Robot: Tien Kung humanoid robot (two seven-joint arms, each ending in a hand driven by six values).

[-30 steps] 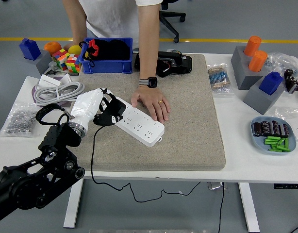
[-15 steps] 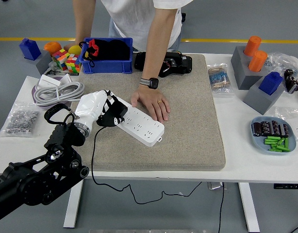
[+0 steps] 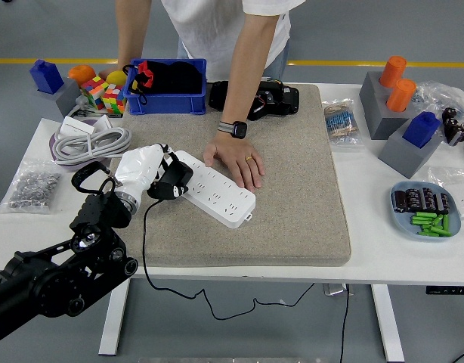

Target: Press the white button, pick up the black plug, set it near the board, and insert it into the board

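Head view, left of centre: the robot's left hand (image 3: 158, 175), sheathed in white, has its fingers curled around the black plug (image 3: 168, 186), holding it at the left end of the white power strip (image 3: 215, 187), which lies on the grey mat (image 3: 292, 197). A black cord (image 3: 153, 261) trails from the plug down over the surface's near edge. A person's hand (image 3: 235, 159) presses flat on the strip's upper right edge, steadying it. By my reading, pickup is done and placing near the board is underway; insertion next calls for lining the prongs up over a socket.
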